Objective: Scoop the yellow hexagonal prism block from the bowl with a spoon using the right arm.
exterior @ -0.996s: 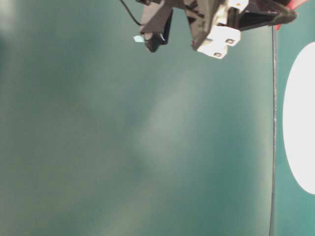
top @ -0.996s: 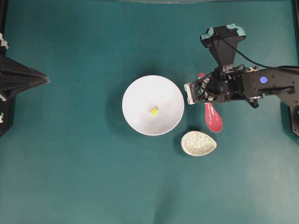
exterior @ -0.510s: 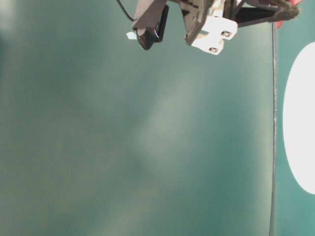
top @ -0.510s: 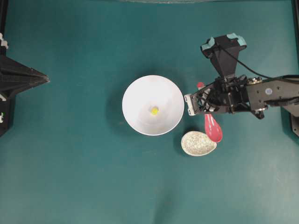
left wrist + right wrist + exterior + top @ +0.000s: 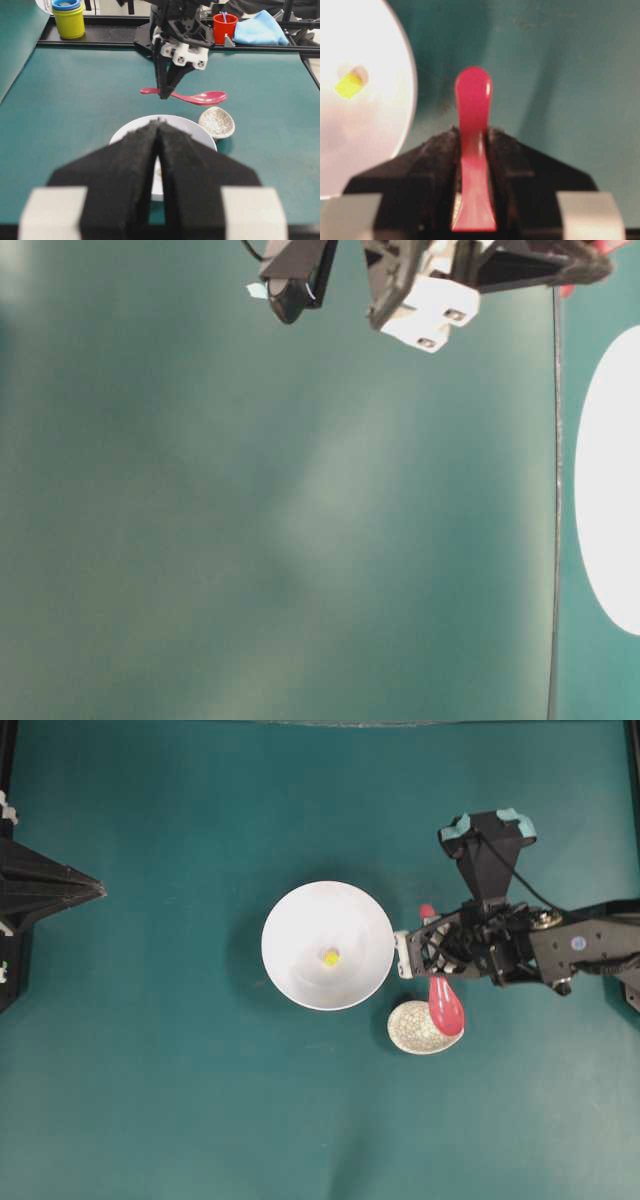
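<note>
overhead view puts the white bowl (image 5: pixel 328 945) mid-desk (image 5: pixel 180 1100) with the yellow block (image 5: pixel 330 957) on its floor. the right hand (image 5: pixel 432 944), just right of the bowl's rim, is clamped on the spoon (image 5: pixel 445 1002), whose scoop hangs over the speckled rest (image 5: pixel 415 1030) below-right of the bowl. only the right wrist view shows the grip itself: the spoon handle (image 5: pixel 472 150) pinched between dark fingers (image 5: pixel 507 165), beside the bowl's edge. only the left wrist view shows the spoon level above the desk, and the left hand (image 5: pixel 159 165) pressed together, far from the bowl. bare desk lies left of the bowl.
</note>
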`<state>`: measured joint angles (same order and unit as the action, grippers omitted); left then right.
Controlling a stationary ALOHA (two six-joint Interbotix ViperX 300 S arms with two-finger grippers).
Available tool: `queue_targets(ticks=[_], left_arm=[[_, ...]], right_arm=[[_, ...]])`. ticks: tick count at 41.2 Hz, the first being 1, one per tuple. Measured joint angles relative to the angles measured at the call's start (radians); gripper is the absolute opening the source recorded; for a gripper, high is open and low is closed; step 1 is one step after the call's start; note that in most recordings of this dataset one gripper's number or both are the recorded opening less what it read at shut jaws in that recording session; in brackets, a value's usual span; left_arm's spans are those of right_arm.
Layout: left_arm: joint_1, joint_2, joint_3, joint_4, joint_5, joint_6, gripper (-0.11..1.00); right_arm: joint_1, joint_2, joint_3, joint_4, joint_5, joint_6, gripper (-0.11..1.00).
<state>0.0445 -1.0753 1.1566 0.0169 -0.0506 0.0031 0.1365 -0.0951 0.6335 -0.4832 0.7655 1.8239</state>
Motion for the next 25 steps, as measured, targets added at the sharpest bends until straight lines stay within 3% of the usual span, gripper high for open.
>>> queue_targets(ticks=[9, 25], left_arm=[[0.0, 0.0, 0.0, 0.0, -0.002, 0.0, 0.03], [0.0, 0.0, 0.0, -0.002, -0.002, -0.002, 0.03]], right_arm=[[0.029, 0.046, 0.0, -0.003, 0.025, 0.049, 0.24], [0.032, 0.098, -0.02, -0.006, 0.025, 0.054, 0.24]])
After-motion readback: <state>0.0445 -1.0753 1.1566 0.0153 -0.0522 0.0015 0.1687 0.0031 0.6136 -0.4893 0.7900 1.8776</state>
